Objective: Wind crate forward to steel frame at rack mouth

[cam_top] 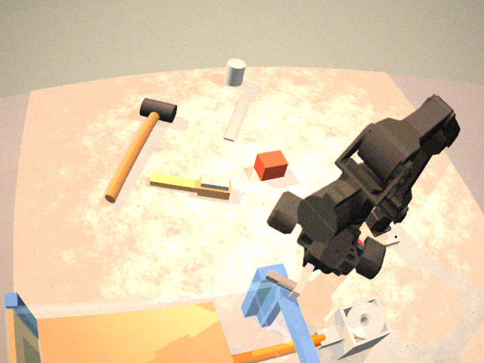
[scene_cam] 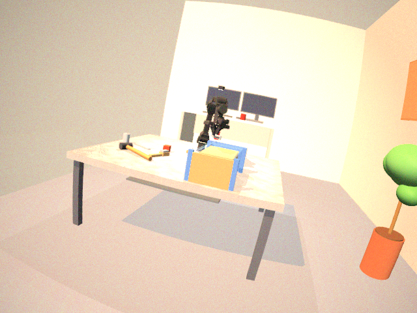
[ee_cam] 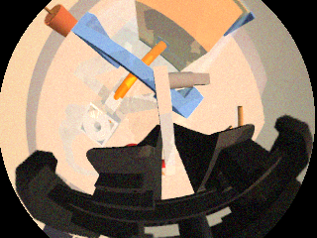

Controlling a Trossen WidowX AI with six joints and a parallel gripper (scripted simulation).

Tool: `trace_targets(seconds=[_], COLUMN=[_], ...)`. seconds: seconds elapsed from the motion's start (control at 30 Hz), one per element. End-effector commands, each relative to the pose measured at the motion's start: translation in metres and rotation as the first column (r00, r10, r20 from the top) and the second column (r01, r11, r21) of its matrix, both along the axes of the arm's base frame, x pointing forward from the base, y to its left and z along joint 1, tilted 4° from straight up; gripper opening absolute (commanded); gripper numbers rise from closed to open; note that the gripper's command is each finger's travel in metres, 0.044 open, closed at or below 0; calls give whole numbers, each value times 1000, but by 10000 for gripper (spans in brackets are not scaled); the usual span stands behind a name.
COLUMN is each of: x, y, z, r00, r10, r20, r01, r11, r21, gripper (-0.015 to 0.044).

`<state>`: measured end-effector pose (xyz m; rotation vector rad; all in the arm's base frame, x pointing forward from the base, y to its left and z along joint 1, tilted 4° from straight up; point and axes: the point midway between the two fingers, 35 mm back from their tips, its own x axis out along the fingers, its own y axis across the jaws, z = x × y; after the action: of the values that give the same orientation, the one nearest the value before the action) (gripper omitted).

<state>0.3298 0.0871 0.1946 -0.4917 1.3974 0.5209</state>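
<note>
The orange crate (cam_top: pixel 128 336) (scene_cam: pixel 210 171) (ee_cam: pixel 198 20) sits flat inside the cubby, with a gap between its front and the blue frame (cam_top: pixel 299 324) (ee_cam: pixel 126 59). An orange strap (cam_top: pixel 269 350) (ee_cam: pixel 141 69) runs from the crate under the frame toward the winch. The pale winch (cam_top: pixel 383 327) (ee_cam: pixel 111 123) has a round hole on top, with nothing in it. My gripper (cam_top: pixel 330 263) (ee_cam: pixel 164 127) is shut on the winch handle (cam_top: pixel 304 279) (ee_cam: pixel 163 101). The handle's pale arm sticks out, and its grey key (cam_top: pixel 280 280) (ee_cam: pixel 190 79) lies across the view of the frame's corner, not over the hole. The grip is partly hidden.
A black-headed mallet (cam_top: pixel 134 152), a yellow-handled tool (cam_top: pixel 172 182), a red block (cam_top: pixel 271 165), a pale flat strip (cam_top: pixel 238 117) and a grey cylinder (cam_top: pixel 235 72) lie or stand on the bench farther back. The blue frame's upright stands close to the handle in view.
</note>
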Motion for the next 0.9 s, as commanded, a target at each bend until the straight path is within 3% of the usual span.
trace_targets(seconds=[0.0, 0.43, 0.87], x=[-6, -20, -36], y=[7, 32, 53], z=[-1, -2, -4], r00=[994, 888, 656], r10=[-106, -455, -745], r20=[-19, -69, -124], r01=[106, 459, 753], r11=[994, 888, 658], r21=[15, 37, 27], gripper=[0, 0, 0])
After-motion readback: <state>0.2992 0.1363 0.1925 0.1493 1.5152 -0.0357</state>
